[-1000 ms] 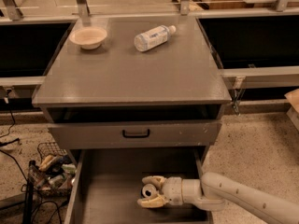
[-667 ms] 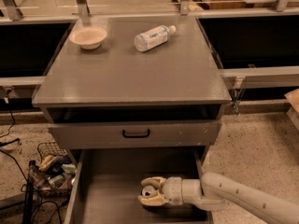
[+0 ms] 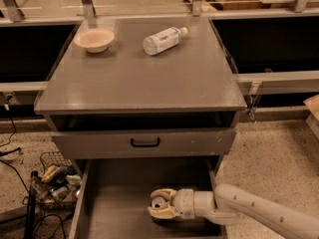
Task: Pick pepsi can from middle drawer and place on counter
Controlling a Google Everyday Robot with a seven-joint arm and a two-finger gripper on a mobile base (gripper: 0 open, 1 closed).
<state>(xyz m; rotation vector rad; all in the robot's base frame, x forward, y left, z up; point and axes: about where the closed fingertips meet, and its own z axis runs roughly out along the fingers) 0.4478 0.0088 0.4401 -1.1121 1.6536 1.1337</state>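
Note:
The middle drawer (image 3: 117, 198) is pulled out at the bottom of the view, showing its bare grey floor and low side walls. My gripper (image 3: 160, 203) reaches into it from the right on a white arm. Its cream fingers (image 3: 160, 213) are closed around the pepsi can (image 3: 159, 202). Only the can's shiny silver top shows between them; its dark body is mostly hidden. The can is low in the drawer, near the floor. The counter (image 3: 139, 83) is the flat grey top of the cabinet above.
On the counter lie a clear plastic bottle (image 3: 163, 39) on its side and a pale bowl (image 3: 94, 39) at the back left. A closed drawer front with a black handle (image 3: 145, 142) overhangs the open drawer. A wire basket of items (image 3: 54, 180) sits on the floor to the left.
My gripper has closed its fingers inside the drawer, around the can. Nothing else has moved.

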